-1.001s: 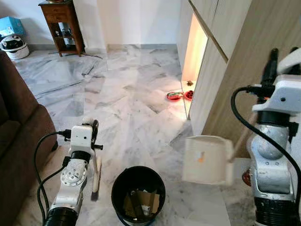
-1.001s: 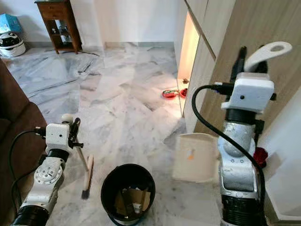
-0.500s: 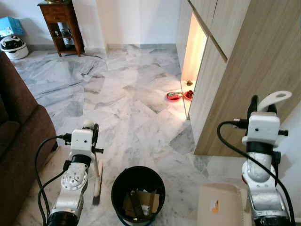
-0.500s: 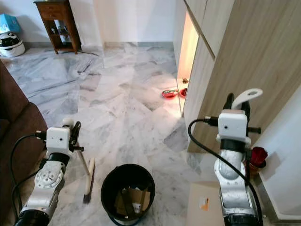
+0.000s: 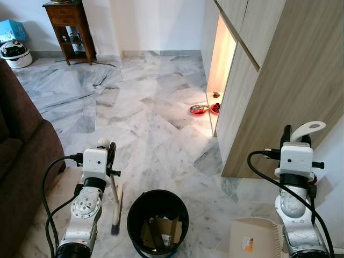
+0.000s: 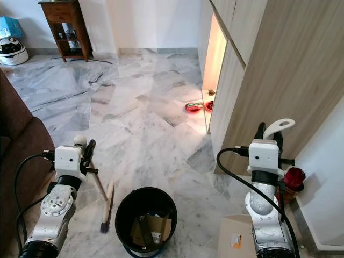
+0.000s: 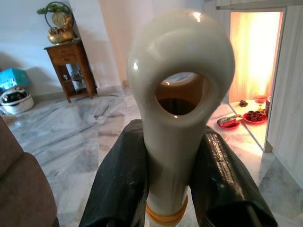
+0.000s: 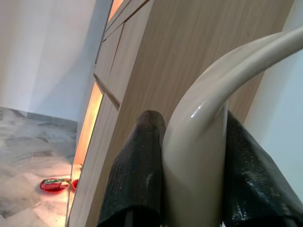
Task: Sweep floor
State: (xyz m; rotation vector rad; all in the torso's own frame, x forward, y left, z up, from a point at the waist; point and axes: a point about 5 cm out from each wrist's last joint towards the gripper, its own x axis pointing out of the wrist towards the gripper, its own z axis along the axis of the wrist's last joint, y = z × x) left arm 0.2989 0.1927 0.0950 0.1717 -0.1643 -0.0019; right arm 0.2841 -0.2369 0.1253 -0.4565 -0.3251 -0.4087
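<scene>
My left gripper point(image 5: 107, 151) is shut on the cream handle of a small broom point(image 5: 115, 207); the bristle head rests on the marble floor just left of a black bin point(image 5: 158, 221). The left wrist view has the handle's looped end point(image 7: 181, 101) squeezed between both black fingers point(image 7: 120, 182). My right gripper point(image 5: 296, 134) is shut on the curved cream handle of a dustpan point(image 5: 257, 238), whose pan lies low by the floor at my right, right of the bin. The right wrist view has that handle point(image 8: 203, 156) between the fingers point(image 8: 142, 165).
The bin holds cardboard scraps point(image 5: 161, 230). A brown sofa point(image 5: 21, 156) stands to the left. Tall wooden cabinets point(image 5: 269, 80) line the right, with a lit recess and red bowls point(image 5: 205, 109) on the floor. A wooden side table point(image 5: 70, 27) stands far back left.
My right arm has swung the dustpan from raised beside the bin down to the floor at my right. The broom head has shifted slightly right toward the bin.
</scene>
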